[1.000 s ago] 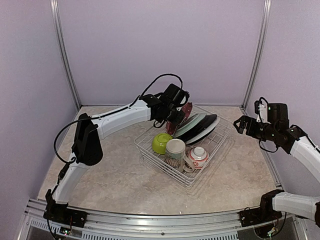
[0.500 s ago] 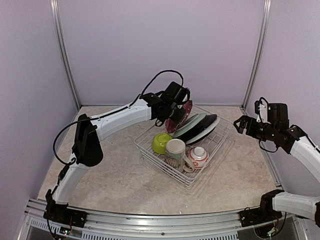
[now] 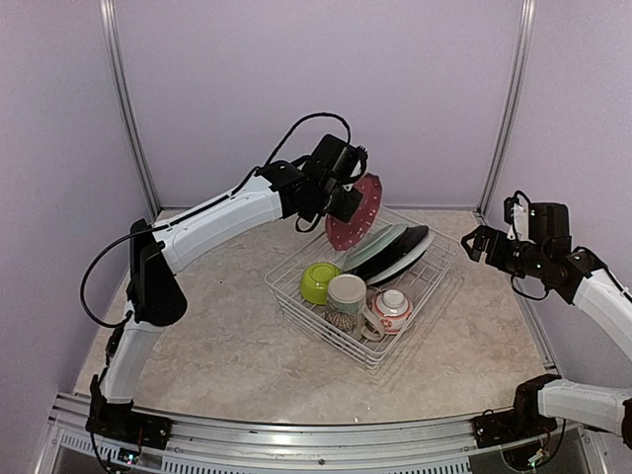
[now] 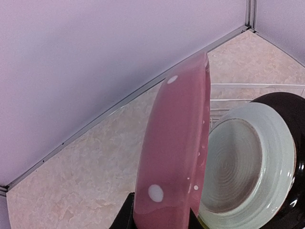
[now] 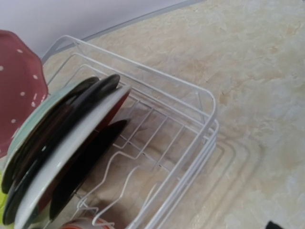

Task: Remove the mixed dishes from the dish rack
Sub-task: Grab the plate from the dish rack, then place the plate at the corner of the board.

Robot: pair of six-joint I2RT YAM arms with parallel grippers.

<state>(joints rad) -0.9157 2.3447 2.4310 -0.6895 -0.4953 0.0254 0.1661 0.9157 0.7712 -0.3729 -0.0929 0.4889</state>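
Observation:
My left gripper point(image 3: 343, 204) is shut on the edge of the red dotted plate point(image 3: 355, 211) and holds it upright in the air above the back left of the white wire dish rack point(image 3: 416, 312). In the left wrist view the plate point(image 4: 176, 152) fills the middle between my fingers point(image 4: 125, 217). In the rack lean a pale green plate point(image 3: 373, 248), a black plate point(image 3: 407, 243) and a white plate point(image 3: 405, 263). A lime-green bowl point(image 3: 318, 281), a cream mug point(image 3: 346, 299) and a white-and-red small bowl point(image 3: 392, 310) sit at its front. My right gripper point(image 3: 474, 244) is open and empty, right of the rack.
The rack's near right corner point(image 5: 190, 90) has bare wire tines beside the leaning plates point(image 5: 71, 152). Purple walls close the back and both sides. The table is pale marbled stone point(image 3: 227, 336).
My left gripper has lifted the red dotted plate up out of the rack's tines. The right arm has not moved.

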